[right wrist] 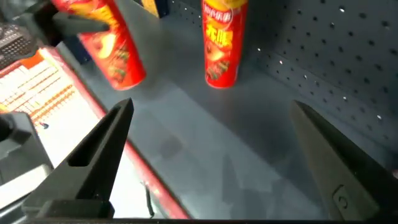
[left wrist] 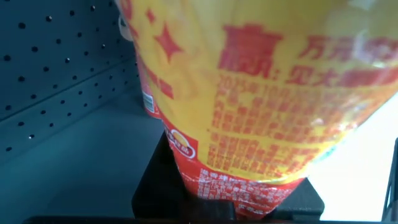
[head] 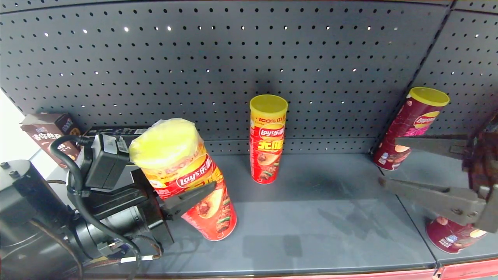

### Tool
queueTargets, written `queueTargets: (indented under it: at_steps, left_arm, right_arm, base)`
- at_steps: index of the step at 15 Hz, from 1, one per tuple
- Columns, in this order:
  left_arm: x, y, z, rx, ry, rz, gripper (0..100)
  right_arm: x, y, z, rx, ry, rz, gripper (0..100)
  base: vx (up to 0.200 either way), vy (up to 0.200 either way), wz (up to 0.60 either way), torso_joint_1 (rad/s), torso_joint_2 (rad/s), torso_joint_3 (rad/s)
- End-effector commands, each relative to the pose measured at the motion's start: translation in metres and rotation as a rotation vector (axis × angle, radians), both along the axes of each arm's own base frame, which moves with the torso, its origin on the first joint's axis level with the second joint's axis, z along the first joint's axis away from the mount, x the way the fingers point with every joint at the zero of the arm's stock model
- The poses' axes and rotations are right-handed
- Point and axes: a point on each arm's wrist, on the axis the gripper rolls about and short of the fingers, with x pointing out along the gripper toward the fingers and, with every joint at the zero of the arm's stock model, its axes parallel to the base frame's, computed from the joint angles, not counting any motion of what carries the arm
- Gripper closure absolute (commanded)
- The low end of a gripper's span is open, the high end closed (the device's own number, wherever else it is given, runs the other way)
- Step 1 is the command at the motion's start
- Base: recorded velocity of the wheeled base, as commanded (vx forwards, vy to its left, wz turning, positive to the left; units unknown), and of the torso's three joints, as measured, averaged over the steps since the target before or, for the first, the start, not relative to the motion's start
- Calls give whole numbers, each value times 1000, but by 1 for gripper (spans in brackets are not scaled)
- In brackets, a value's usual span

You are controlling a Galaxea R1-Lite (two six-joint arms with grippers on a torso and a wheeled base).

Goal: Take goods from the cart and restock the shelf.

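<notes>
We have the left gripper closed around a red chip can with a yellow lid, clamped at mid-body. The can tilts, lid toward the left, over the near-left part of the shelf. We cannot tell whether its base touches the shelf floor. In the left wrist view the can sits between the fingers, close to the lens.

A second red can stands upright at the far centre, just in front of the pegboard back panel and well apart from the held one. A brown box lies at the far left.

Our right gripper hangs at the right with its fingers spread wide and nothing between them. Beyond it a dark red can stands against the back panel, and another dark red can sits near the front, partly hidden by the lower finger. Both are right of the shelf seam.

Bare floor runs from the upright can to the red front edge, and from the held can across to the seam.
</notes>
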Motion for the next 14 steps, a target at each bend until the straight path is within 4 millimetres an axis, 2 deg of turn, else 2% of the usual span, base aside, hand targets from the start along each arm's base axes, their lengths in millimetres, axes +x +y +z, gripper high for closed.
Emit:
queueTargets:
  at_steps: [1, 6, 8, 10, 13, 14]
  left_arm:
    - [0, 0, 0, -1, 0, -1, 100]
    - [0, 0, -1, 9, 25, -2, 100]
    - [0, 0, -1, 10, 24, -2, 100]
    - [3, 1, 1, 5, 21, 1, 100]
    - [8, 9, 1, 19, 49, -2, 100]
    - [12, 15, 2, 30, 75, -7, 100]
  right_arm:
    - [34, 23, -2, -32, 48, 2, 0]
    - [67, 45, -5, -45, 39, 3, 0]
    - [70, 47, -6, -46, 42, 3, 0]
    - [88, 58, -14, -59, 42, 14, 0]
    - [100, 65, -19, -41, 14, 53, 0]
    - [112, 70, -25, -39, 12, 59, 0]
  base:
    - [0, 0, 0, 0, 0, 0]
    - [0, 0, 0, 0, 0, 0]
    - [0, 0, 0, 0, 0, 0]
    - [0, 0, 0, 0, 0, 0]
    - [0, 0, 0, 0, 0, 0]
    - [0, 0, 0, 0, 0, 0]
